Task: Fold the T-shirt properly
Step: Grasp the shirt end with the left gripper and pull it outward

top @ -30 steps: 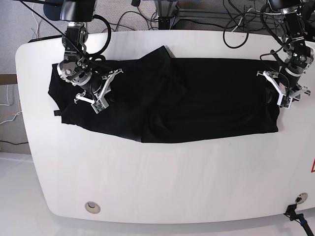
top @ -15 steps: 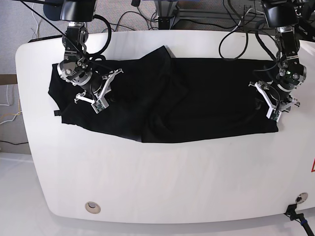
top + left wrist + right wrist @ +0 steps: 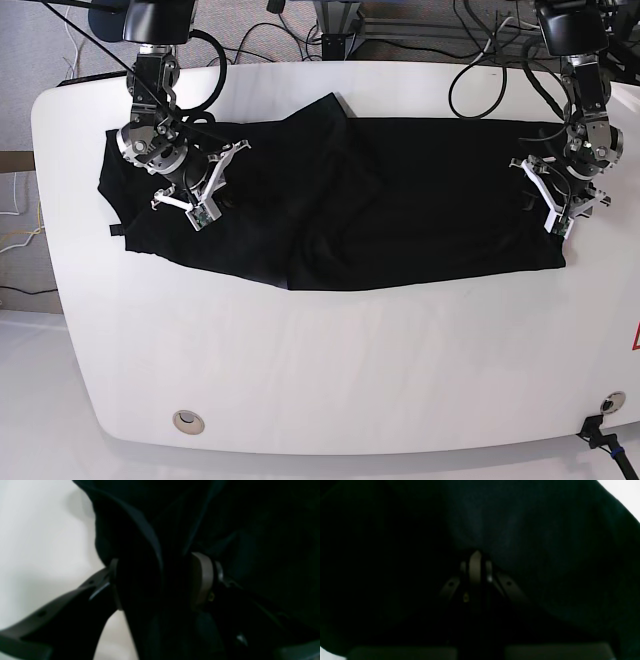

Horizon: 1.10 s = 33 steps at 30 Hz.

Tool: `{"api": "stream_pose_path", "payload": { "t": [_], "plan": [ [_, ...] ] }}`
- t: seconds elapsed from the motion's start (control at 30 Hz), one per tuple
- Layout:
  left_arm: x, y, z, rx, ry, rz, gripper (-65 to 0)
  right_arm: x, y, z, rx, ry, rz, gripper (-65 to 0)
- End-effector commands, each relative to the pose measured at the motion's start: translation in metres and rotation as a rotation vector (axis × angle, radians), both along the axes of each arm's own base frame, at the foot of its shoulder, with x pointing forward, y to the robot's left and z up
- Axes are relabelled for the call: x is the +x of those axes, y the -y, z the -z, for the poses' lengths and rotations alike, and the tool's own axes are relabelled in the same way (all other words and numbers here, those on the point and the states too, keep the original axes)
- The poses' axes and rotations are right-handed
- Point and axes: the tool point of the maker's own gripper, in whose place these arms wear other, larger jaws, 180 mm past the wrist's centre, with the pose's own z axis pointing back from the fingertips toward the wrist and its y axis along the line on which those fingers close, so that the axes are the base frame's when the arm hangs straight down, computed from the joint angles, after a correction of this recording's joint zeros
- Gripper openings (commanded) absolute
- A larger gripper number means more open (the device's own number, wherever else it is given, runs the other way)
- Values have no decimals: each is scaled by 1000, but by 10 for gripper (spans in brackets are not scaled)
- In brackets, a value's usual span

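Note:
The black T-shirt (image 3: 420, 200) lies spread lengthwise across the white table (image 3: 350, 370), plain side up, with a folded-over flap near its middle; no print shows. My right gripper (image 3: 205, 208) rests on the shirt's left part. In the right wrist view (image 3: 476, 555) its fingers are together, with cloth (image 3: 532, 530) gathered at the tip. My left gripper (image 3: 548, 200) sits at the shirt's right edge. In the left wrist view (image 3: 157, 580) its jaws stand apart around a raised fold of the black cloth (image 3: 250, 530).
Bare white tabletop (image 3: 37, 530) lies beside the shirt's right edge. A round grommet (image 3: 187, 421) sits near the front left and a cable fitting (image 3: 610, 403) at the front right. Cables (image 3: 490, 50) hang behind the table's back edge.
My left gripper has lowered at the shirt's right edge and now straddles a fold of it. The right arm has not moved.

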Motion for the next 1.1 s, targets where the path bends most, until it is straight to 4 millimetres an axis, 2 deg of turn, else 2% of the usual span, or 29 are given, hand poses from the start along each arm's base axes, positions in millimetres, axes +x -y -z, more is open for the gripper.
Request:
{"api": "stream_pose_path", "payload": {
  "t": [0.0, 0.07, 0.13, 0.2, 0.23, 0.4, 0.5, 0.63, 0.77, 0.83, 0.93, 1.07],
  "plan": [
    [8, -4, -11, 5, 37, 5, -341, -2, 8, 4, -49, -26, 0, -650],
    [6, -5, -7, 1, 26, 0, -413, -2, 8, 4, -49, -26, 0, -650],
    [14, -5, -13, 0, 45, -2, -510, -2, 9, 4, -49, -26, 2, -650],
    [14, -7, -11, -2, 39, -8, -617, -3, 9, 4, -49, -28, 2, -650],
    [14, -8, -10, -3, 38, -11, -650, -3, 9, 4, -49, -28, 2, -650],
    [14, -11, -13, -2, 47, -17, -650, -3, 9, 4, -49, -28, 2, -650],
    [13, -28, -33, 18, 99, -57, -650, -3, 9, 5, -48, -29, 2, -650],
    [3, -34, -43, 42, 98, -13, -650, -3, 9, 5, -49, -30, 5, -650],
    [-6, -41, -41, 66, 74, 0, -650, -3, 10, 5, -50, -30, 7, -650],
    [-14, -40, -34, 66, 49, 8, -650, -3, 10, 5, -50, -31, 7, -650],
    [-27, -49, -30, 95, 12, 19, -650, -2, 10, 5, -51, -31, 8, -650],
    [-29, -51, -29, 98, 5, 19, -650, -2, 10, 5, -51, -31, 8, -650]
  ]
}}
